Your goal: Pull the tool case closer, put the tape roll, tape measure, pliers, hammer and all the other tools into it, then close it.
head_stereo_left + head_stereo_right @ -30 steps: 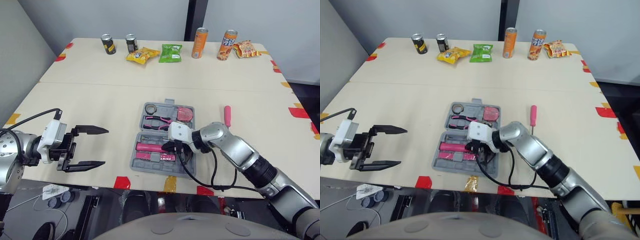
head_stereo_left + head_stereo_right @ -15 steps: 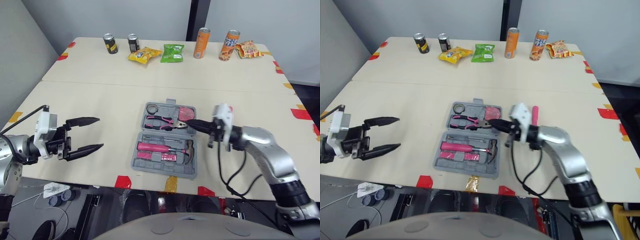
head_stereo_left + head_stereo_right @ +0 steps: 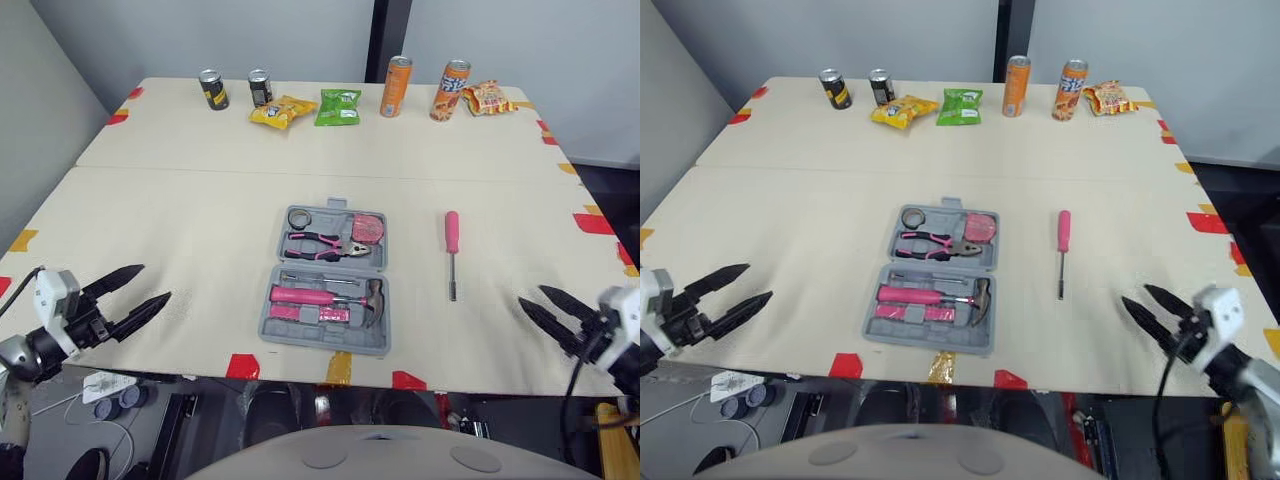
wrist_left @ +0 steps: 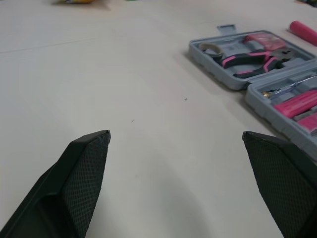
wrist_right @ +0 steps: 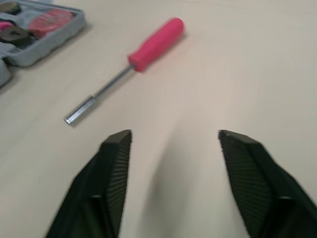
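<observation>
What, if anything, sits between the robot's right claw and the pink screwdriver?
Nothing visible does. Bare table lies between the open right gripper and the screwdriver, which it is not touching. The stretch from the screwdriver to the open tool case is bare too.

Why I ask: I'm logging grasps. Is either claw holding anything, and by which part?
Nothing is held: left claw and right claw are open; the screwdriver lies free.

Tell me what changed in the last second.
The right end effector left the pink-handled hammer in the grey plastic tool case and pulled back toward the robot, open. The left end effector also drew back, open. Case and pink-handled screwdriver stayed put.
</observation>
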Controlling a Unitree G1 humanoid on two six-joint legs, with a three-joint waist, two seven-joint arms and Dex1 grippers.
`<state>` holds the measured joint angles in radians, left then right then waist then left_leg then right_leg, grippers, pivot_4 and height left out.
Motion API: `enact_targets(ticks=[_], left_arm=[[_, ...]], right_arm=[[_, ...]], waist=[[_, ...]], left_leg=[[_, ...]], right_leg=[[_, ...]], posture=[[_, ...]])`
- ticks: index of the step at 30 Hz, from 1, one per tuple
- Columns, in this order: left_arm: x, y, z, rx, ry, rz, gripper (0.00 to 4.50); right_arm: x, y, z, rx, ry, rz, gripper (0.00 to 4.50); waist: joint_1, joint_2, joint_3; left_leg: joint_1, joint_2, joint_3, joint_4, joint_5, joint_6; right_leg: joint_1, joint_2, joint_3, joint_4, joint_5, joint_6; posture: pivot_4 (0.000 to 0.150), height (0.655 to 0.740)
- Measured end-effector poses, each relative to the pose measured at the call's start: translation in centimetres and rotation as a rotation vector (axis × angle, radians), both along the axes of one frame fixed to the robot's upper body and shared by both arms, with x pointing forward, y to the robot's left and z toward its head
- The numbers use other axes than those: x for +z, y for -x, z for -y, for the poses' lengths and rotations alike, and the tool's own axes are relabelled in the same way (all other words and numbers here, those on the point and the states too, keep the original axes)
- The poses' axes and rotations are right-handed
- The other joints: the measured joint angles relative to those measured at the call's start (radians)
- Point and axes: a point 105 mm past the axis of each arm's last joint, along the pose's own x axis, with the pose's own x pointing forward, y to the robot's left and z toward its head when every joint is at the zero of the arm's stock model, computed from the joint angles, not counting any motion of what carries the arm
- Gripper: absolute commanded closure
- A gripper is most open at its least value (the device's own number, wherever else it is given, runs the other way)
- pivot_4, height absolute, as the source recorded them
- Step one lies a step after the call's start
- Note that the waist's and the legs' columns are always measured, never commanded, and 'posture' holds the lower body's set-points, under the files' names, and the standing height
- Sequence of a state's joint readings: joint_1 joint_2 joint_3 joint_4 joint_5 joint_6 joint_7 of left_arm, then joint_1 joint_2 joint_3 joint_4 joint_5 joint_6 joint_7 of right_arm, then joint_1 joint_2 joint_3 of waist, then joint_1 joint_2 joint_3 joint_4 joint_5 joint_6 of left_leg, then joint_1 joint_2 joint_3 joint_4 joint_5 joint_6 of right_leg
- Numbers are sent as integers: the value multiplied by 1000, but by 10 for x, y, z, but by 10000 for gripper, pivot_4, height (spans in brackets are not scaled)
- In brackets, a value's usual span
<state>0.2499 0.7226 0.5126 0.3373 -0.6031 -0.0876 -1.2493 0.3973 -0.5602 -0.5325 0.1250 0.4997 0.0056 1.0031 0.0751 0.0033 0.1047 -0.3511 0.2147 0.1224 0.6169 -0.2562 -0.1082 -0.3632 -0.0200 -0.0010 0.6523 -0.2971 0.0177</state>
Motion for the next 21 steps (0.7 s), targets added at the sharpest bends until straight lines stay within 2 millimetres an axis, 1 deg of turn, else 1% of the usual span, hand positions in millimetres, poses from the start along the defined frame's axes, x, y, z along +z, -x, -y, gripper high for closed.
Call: enact_targets(ticks=[1,2,3,6,11,13,14,18,20,21], left_arm=[[-2,2,-4,20,-2,-6,0],[-4,4,-8,38,-4,-11,0],[-5,5,-11,53,-4,-13,0],[-8,7,-15,62,-6,-20,0],[-10,4,-17,64,-10,-16,0],[-10,1,-16,52,-21,-15,0],[-10,0,-15,37,-37,-19,0],[-4,-8,-12,0,-85,-1,0],[2,-14,-2,-58,-99,22,0],[7,-18,7,-105,-105,39,0]], right_arm=[[-2,4,4,-20,-5,-2,2115],[-5,9,7,-39,-7,-10,252],[-7,13,9,-56,-11,-14,252],[-9,18,12,-86,-17,-5,252],[-7,18,14,-112,-23,17,252],[-4,17,12,-110,-17,28,252],[-2,16,8,-110,-11,39,252],[7,2,-17,-81,-8,83,252],[10,-10,-33,-84,-1,88,252],[12,-20,-45,-83,-7,97,252]], waist=[[-2,0,0],[-4,0,0],[-7,0,0],[-14,0,0],[-22,0,0],[-23,0,0],[-24,0,0],[-27,1,0],[-26,1,0],[-26,1,0]], left_leg=[[0,0,0,0,0,1],[0,0,0,0,0,1],[0,0,-1,0,0,2],[0,0,-1,0,0,3],[0,0,-2,-1,0,4],[0,0,-2,-1,0,5],[0,0,-3,-1,0,5],[1,-1,-3,-1,0,5],[0,-1,-4,-1,0,5],[1,-1,-4,-1,0,5]], right_leg=[[0,0,0,0,0,0],[0,0,-1,0,0,0],[0,-1,-1,0,0,0],[0,-1,-1,0,0,0],[1,-1,-3,0,0,-1],[1,-1,-3,0,0,-1],[1,-1,-3,0,0,-1],[2,-1,-4,1,0,-1],[2,-2,-4,1,0,-1],[2,-2,-5,1,0,-1]], posture=[[1500,7400],[1500,7400],[1500,7400],[1500,7400],[1500,7400],[1500,7400],[1500,7400],[1500,7400],[1500,7400],[1500,7400]])
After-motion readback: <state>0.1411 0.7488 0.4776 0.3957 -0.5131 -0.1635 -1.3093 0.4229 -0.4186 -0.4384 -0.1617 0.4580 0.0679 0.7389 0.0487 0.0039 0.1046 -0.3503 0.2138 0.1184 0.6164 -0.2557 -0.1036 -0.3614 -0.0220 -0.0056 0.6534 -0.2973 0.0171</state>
